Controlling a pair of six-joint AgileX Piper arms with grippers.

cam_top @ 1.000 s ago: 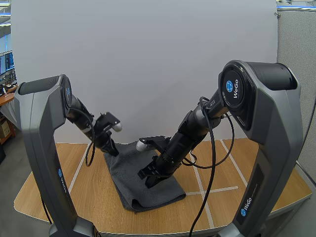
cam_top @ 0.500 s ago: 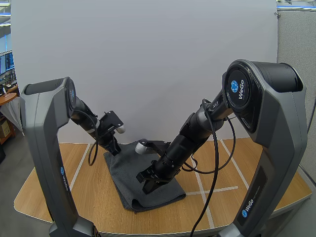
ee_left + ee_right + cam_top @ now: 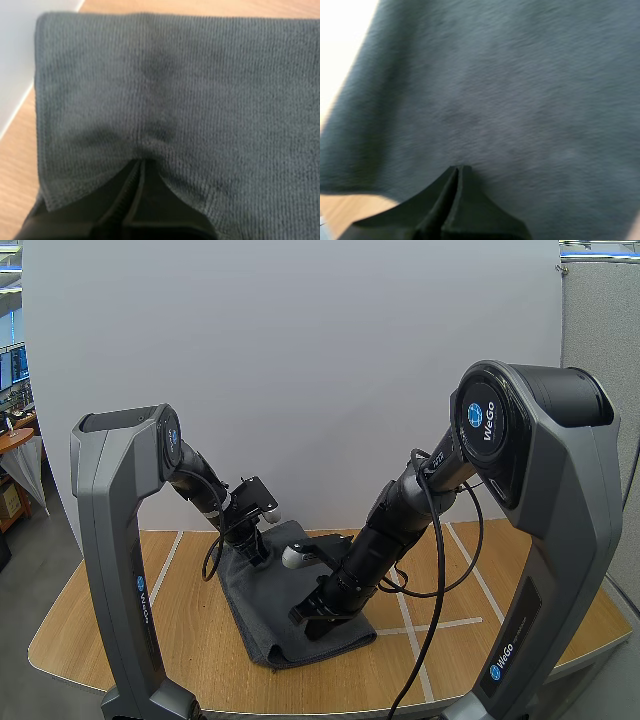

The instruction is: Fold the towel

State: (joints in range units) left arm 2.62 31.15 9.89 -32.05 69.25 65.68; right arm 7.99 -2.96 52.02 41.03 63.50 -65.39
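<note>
From above: a dark grey, soft-napped towel (image 3: 258,615) lies on the light wooden table (image 3: 120,630), and both arms are down on it. The left gripper (image 3: 255,548) sits at the towel's far corner, with the rest of the cloth spreading out ahead of it toward the right gripper (image 3: 312,620). That one is planted on the cloth close to its near right edge, so the bulk of the towel lies between the two.

Over to the left wrist. The left gripper (image 3: 141,162) has its black fingers pressed together on a pinch of cloth, and the towel (image 3: 200,90) puckers into small folds right at the tips. A hemmed edge runs just beside the fingers, bare table (image 3: 15,165) beyond it.

Now the right wrist. The right gripper (image 3: 457,170) shows one dark wedge, fingers closed with their tips resting on the towel (image 3: 520,100), which spreads away ahead of them – its edge just behind the tips.
</note>
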